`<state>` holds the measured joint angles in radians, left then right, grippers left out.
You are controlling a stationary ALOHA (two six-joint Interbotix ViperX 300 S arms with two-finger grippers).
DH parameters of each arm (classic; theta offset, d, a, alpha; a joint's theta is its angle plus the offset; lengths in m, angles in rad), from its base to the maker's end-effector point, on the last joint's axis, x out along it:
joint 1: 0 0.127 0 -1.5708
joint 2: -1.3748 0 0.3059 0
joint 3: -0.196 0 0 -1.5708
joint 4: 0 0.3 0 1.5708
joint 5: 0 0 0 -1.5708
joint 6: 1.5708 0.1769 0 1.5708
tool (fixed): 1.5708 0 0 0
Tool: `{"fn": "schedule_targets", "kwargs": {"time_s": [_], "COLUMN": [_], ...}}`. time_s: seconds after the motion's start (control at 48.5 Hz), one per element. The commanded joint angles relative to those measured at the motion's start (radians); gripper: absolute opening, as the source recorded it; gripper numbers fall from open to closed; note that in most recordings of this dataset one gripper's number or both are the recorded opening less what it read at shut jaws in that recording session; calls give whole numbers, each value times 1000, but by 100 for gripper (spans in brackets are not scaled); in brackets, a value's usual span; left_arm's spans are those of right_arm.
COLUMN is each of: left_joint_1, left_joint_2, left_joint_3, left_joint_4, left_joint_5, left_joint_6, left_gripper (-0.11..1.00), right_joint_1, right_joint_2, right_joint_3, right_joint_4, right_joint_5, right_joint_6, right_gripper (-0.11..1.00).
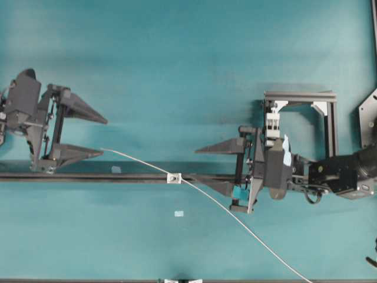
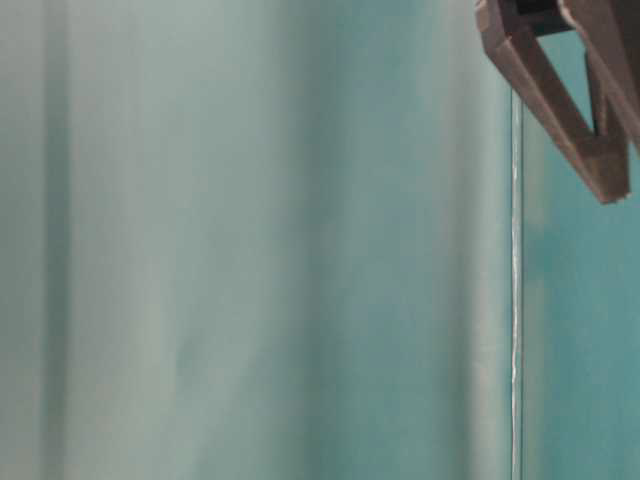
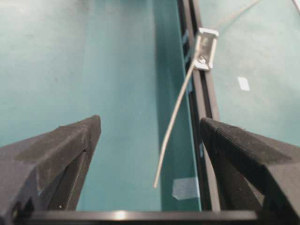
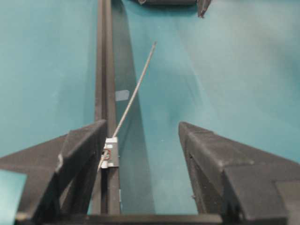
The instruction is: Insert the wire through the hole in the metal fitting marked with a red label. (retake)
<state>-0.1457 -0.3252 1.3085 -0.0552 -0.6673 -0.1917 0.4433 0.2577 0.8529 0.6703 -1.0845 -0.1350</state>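
The thin silvery wire (image 1: pixel 141 161) lies slantwise across the table and passes through the small silver metal fitting (image 1: pixel 174 177) on the black rail. Its free end lies at the fingertips of my left gripper (image 1: pixel 105 137), which is open and holds nothing. In the left wrist view the wire (image 3: pixel 176 112) rises from between the fingers to the fitting (image 3: pixel 205 49) and goes on beyond it. My right gripper (image 1: pixel 199 166) is open just right of the fitting. In the right wrist view the fitting (image 4: pixel 111 152), with a red ring round its hole, sits by the left finger, and the wire (image 4: pixel 136 89) leads away.
A black rail (image 1: pixel 88 177) crosses the table from left to centre. A black metal frame (image 1: pixel 300 97) with a white clip block (image 1: pixel 272 124) stands at the right. A tiny pale-blue rectangle (image 1: pixel 179 213) lies below the fitting. A dark gripper finger (image 2: pixel 600 150) fills the table-level view's top right.
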Motion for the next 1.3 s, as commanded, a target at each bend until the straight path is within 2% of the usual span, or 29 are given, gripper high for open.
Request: {"fn": "schedule_targets", "kwargs": {"time_s": [0.0,0.33,0.681,1.279], "left_joint_1": [15,44,44,49], "left_joint_2": [-15,-17,-17,-17], "left_joint_3": [-6,-8,-20,-15], "left_joint_4": [5,9,9,8], "left_joint_5": [-5,-5,-6,-5], "left_joint_6": [2,6,98,101], "left_gripper": [70,70,70,69], "right_joint_1": [-8,-21,-37,-44], "right_joint_2": [-41,-92,-120,-120], "right_joint_3": [-2,41,63,63], "right_joint_4": [-2,-2,0,0], "right_joint_5": [-5,-5,-3,-3], "right_joint_6": [-2,0,5,8], "right_gripper": [71,71,71,71]}}
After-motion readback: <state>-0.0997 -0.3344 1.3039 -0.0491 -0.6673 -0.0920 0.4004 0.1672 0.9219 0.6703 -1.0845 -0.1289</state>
